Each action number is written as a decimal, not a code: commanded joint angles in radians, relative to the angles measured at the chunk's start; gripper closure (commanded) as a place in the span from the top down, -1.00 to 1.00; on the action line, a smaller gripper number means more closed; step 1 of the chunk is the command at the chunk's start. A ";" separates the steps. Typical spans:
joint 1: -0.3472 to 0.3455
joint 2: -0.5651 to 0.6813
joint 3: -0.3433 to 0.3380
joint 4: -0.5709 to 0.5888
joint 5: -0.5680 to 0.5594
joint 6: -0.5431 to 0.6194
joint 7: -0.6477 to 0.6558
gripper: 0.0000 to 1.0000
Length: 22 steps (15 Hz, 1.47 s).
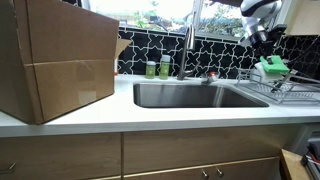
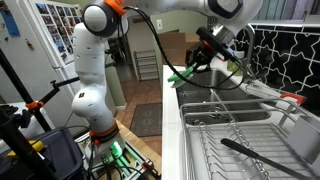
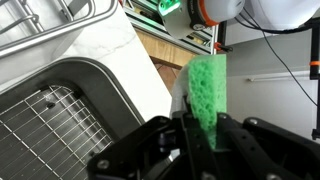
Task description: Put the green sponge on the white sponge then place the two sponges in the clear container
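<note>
My gripper (image 3: 200, 125) is shut on the green sponge (image 3: 208, 85), a bright green slab that sticks out edge-on between the fingers. In both exterior views the gripper (image 1: 264, 50) (image 2: 203, 57) holds the green sponge (image 1: 271, 68) (image 2: 183, 73) in the air above the counter's front edge, beside the sink. A pale strip (image 3: 180, 92) lies against the green sponge's side; I cannot tell whether it is the white sponge. The clear container does not show clearly in any view.
A steel sink (image 1: 190, 95) (image 3: 60, 120) sits in the white counter (image 1: 90, 115). A faucet (image 1: 187, 50) and two small green bottles (image 1: 158, 69) stand behind it. A big cardboard box (image 1: 55, 60) fills one end of the counter. A black utensil (image 2: 255, 155) lies in the rack.
</note>
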 commanded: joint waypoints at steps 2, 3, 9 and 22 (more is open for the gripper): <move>0.012 -0.018 -0.009 0.001 -0.027 0.050 0.035 -0.87; 0.017 -0.037 -0.013 0.001 -0.043 0.093 0.061 -0.87; 0.051 -0.105 -0.013 0.043 -0.143 0.258 0.198 -0.87; 0.069 -0.049 -0.007 0.113 -0.148 0.475 0.624 -0.77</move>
